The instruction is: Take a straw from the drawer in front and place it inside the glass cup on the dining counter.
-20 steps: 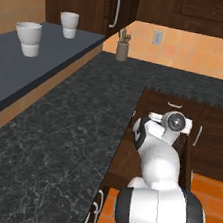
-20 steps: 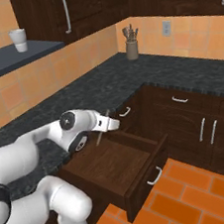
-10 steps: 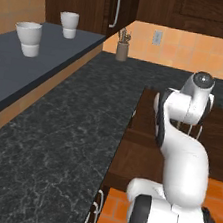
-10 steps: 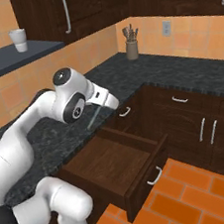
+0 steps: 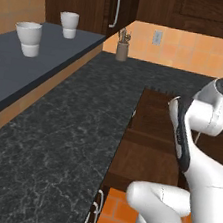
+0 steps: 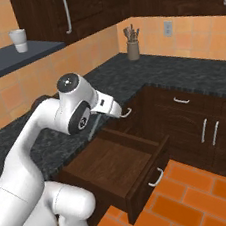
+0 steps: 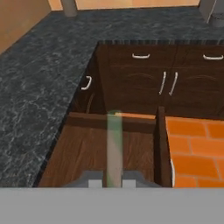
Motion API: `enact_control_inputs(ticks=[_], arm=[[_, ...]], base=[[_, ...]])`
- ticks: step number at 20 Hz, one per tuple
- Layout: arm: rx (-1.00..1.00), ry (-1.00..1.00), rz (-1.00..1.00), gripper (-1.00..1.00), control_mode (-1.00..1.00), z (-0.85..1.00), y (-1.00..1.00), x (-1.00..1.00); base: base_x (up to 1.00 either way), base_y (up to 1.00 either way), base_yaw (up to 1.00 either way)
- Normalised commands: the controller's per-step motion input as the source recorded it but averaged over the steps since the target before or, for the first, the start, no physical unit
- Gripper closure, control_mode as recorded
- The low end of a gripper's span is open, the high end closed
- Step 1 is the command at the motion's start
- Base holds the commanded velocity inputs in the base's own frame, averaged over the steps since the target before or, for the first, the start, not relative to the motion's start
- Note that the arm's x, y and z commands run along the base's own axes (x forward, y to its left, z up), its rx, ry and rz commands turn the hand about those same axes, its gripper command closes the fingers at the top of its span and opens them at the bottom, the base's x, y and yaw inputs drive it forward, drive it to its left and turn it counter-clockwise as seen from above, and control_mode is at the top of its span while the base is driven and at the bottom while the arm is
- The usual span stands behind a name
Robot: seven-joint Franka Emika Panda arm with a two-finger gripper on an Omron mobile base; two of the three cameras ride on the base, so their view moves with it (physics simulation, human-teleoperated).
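My fingers [image 7: 113, 183] are pinched together on the straw [image 7: 114, 146], a thin pale stick that rises from between them up the centre of the hand view. In the right base view the same straw [image 6: 93, 128] hangs slanting below my hand at centre left, lifted clear above the open drawer [image 6: 123, 165]. The drawer [image 7: 87, 151] lies under it, pulled out, its wooden floor bare where I can see it. Around it runs the black speckled table [image 5: 62, 146], with two white cups [image 5: 29, 38] on a grey shelf at upper left.

I judge the pick done and the carry begun. The glass cup and the dining counter lie outside these views. The next move calls for turning away from the drawer, keeping the pinch steady, then bringing the straw upright over the cup's mouth before letting go.
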Motion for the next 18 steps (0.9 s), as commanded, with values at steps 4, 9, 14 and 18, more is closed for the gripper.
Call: enact_control_inputs(ticks=[4,9,14,18], arm=[[0.01,0.05,0.10,1.00,-1.00,-0.27,0.00,-0.06],[0.00,0.00,0.00,1.00,1.00,0.00,0.00,0.00],[0.00,0.00,0.00,1.00,1.00,0.00,0.00,0.00],[0.00,0.00,0.00,1.00,1.00,0.00,0.00,0.00]], base=[[0.00,0.00,0.00],[-0.96,-0.19,0.00],[-0.91,-0.54,-0.38],[-0.07,-0.56,-0.80]])
